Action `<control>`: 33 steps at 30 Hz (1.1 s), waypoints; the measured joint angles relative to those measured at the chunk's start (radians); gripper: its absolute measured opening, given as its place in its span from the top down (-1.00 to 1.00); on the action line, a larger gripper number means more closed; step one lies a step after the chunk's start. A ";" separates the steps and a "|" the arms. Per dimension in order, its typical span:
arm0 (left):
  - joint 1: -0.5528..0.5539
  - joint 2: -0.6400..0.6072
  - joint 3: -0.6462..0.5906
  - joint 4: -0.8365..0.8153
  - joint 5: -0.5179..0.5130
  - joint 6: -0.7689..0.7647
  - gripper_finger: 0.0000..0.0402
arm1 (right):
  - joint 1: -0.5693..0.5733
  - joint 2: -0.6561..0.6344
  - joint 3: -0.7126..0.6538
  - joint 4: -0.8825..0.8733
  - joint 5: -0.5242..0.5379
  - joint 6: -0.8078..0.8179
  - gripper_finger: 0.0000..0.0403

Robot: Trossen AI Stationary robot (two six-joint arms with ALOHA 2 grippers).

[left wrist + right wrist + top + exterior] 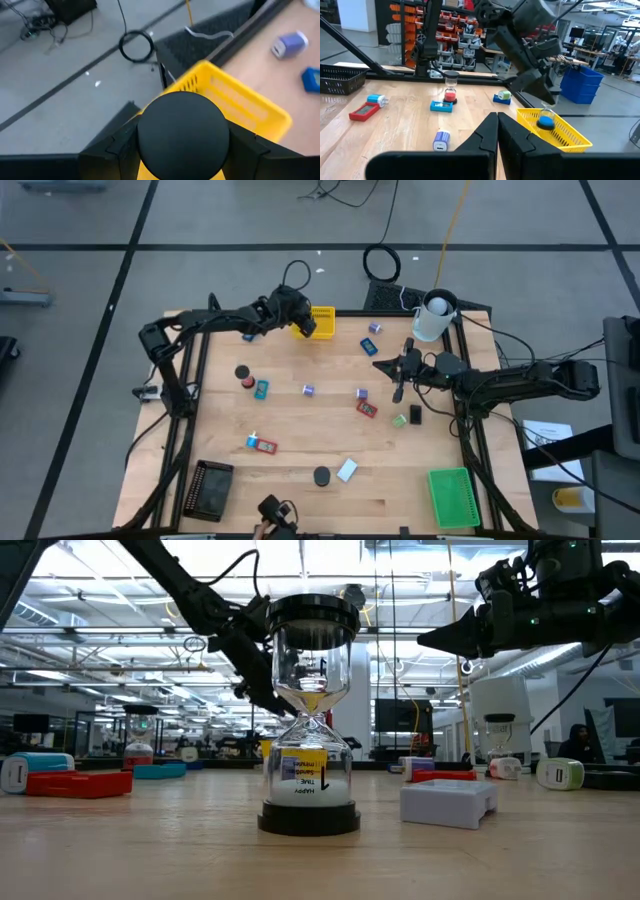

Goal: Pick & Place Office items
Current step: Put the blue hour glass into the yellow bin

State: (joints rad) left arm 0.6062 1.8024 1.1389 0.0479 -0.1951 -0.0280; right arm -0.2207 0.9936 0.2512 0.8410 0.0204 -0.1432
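Nearest the lens in the low view stands an hourglass (309,715) with black caps, clear glass and white sand, upright on the wood, with a white block (448,802) just beside it. From above, the other office items lie scattered over the middle of the table, among them a red block (367,409), a green block (399,420) and a blue block (369,347). The left gripper (297,323) hangs at the near rim of the yellow tray (326,311) at the far edge. The right gripper (385,367) waits clenched and empty above the table's right half. In the left wrist view the fingers (107,147) clasp the round black cap of a second, held hourglass (182,132) on either side, and the tray's mesh lies just beyond it. In the right wrist view this held hourglass hangs cap-up with blue sand in its clear bulb, low over the tray's near corner, and I cannot tell whether it touches the mesh. The step in hand looks like the placing. I judge it wants the piece carried further inside the wall, lowered until its base meets the floor, and released only then. Glass let go from a height may crack or tip over the rim.
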 joint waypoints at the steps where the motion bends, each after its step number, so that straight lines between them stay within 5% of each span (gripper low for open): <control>1: 0.005 0.006 0.000 0.002 0.000 0.000 -0.10 | 0.000 0.000 0.000 0.000 0.000 0.000 0.98; 26: 0.028 0.056 0.001 0.012 -0.015 -0.026 -0.06 | 0.000 0.000 0.000 0.000 -0.008 0.001 0.98; 33: 0.027 0.056 0.001 -0.001 -0.014 -0.028 -0.49 | 0.000 0.000 0.000 0.001 -0.024 0.000 0.98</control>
State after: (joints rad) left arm 0.6331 1.8580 1.1397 0.0465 -0.2088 -0.0564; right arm -0.2207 0.9936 0.2512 0.8417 -0.0040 -0.1428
